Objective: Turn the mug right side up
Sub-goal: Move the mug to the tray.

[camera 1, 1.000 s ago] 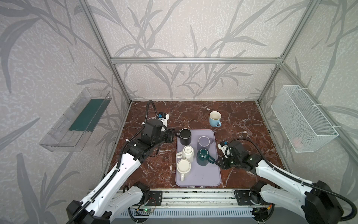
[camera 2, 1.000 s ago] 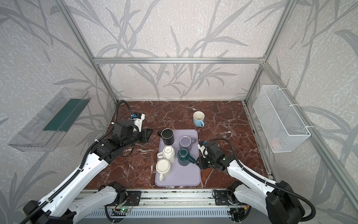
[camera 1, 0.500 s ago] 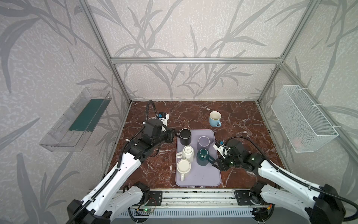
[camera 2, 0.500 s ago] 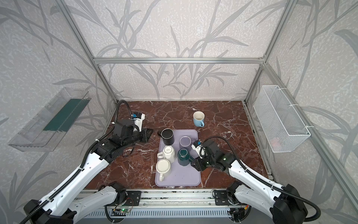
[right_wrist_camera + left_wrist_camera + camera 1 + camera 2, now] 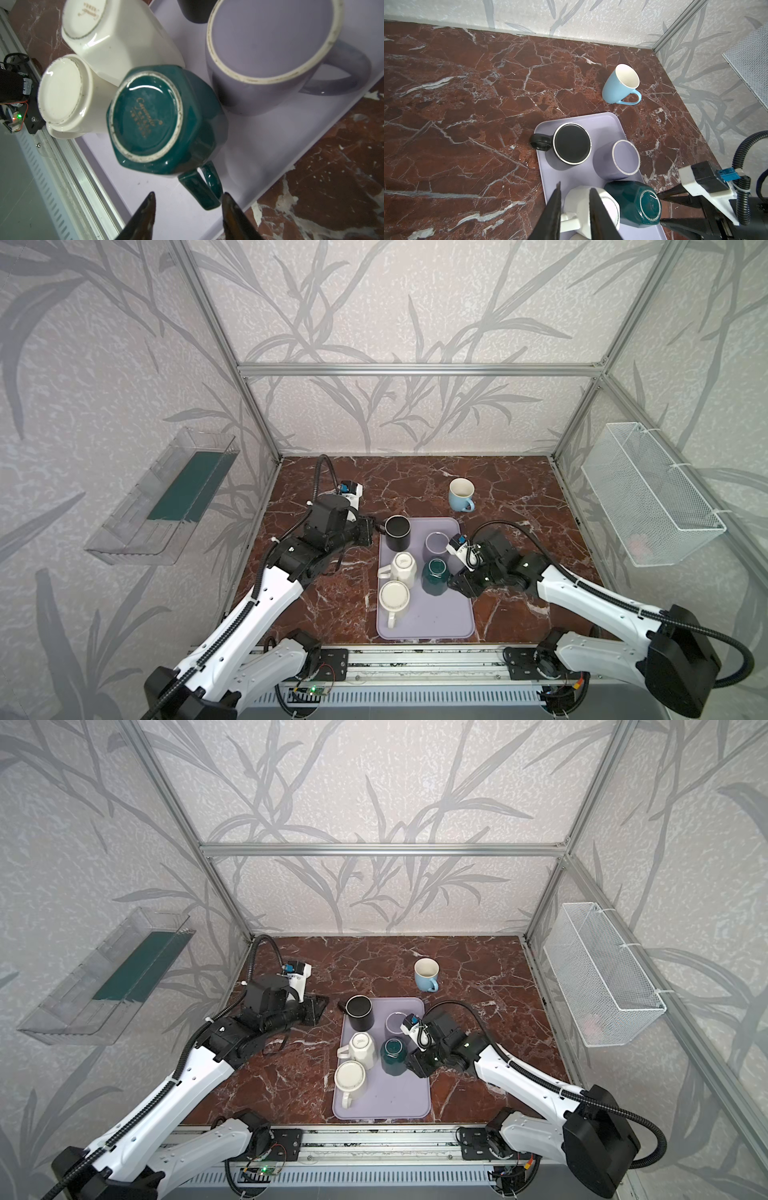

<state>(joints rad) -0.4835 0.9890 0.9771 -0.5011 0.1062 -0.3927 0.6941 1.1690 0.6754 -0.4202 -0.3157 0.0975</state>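
Note:
A dark teal mug (image 5: 158, 120) stands upside down on the lavender tray (image 5: 432, 622), base up, seen in both top views (image 5: 394, 1056). Its handle (image 5: 205, 187) points at my right gripper (image 5: 189, 196). That gripper is open, and the handle's outer end reaches between its tips, closer to one finger. In a top view the right gripper (image 5: 453, 583) sits at the tray's right edge beside the teal mug (image 5: 434, 576). My left gripper (image 5: 575, 186) hangs left of the tray with a narrow gap and nothing between its fingers.
The tray also holds an upside-down black mug (image 5: 397, 533), a lavender mug (image 5: 436, 545) and two white mugs (image 5: 403, 568), (image 5: 394, 597), packed close to the teal one. A light blue mug (image 5: 461, 493) stands upright on the marble behind the tray.
My right gripper has moved left along the tray's edge up to the teal mug's handle and its jaws have widened. The left arm has stayed still.

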